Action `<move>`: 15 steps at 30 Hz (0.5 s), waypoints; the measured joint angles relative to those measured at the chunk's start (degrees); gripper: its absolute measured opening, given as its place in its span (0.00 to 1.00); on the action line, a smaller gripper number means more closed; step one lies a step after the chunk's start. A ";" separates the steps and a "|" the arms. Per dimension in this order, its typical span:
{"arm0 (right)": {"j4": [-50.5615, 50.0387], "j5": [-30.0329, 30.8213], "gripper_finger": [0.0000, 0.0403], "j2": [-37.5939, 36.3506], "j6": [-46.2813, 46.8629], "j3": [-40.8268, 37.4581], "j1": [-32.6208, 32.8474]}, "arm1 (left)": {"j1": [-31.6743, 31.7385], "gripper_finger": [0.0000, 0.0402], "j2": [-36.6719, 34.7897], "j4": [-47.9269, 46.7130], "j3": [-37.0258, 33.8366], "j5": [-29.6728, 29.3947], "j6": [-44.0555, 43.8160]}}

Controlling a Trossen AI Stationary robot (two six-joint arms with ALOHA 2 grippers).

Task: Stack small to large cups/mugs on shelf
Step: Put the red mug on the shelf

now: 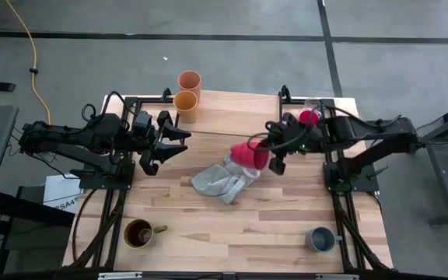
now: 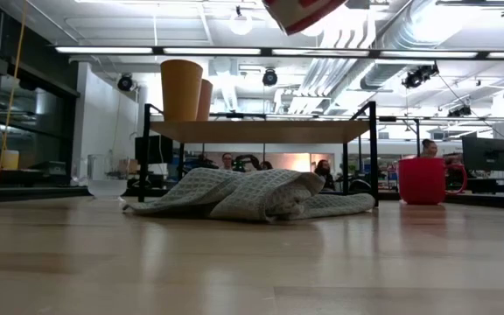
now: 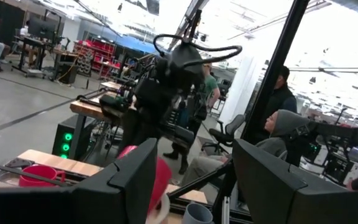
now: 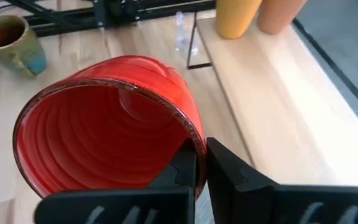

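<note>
A glossy red ribbed mug (image 4: 110,124) hangs tilted on its side above the desk. A yellow tumbler (image 1: 185,106) and a peach-orange tumbler (image 1: 190,82) stand upright on the low light-wood shelf (image 1: 232,113). Another red mug (image 2: 423,180) stands beside the shelf; the brown mug (image 1: 138,232) and grey-blue mug (image 1: 320,239) stand well apart from it.

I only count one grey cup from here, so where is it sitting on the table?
In the high view the grey-blue mug stands alone at the table's near right corner, well away from the grey cloth and across from the brown mug.
</note>
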 joint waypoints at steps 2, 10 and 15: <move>0.53 0.02 0.00 0.04 -0.79 0.10 -0.81 | 0.01 0.50 0.00 0.02 0.00 0.00 0.00; 5.14 2.41 0.00 0.10 3.26 0.06 -2.76 | -0.02 0.50 0.17 0.03 0.00 -1.77 0.04; 9.40 6.00 0.00 0.10 17.09 0.06 -5.95 | 0.01 0.50 2.00 -2.52 0.07 -6.32 4.86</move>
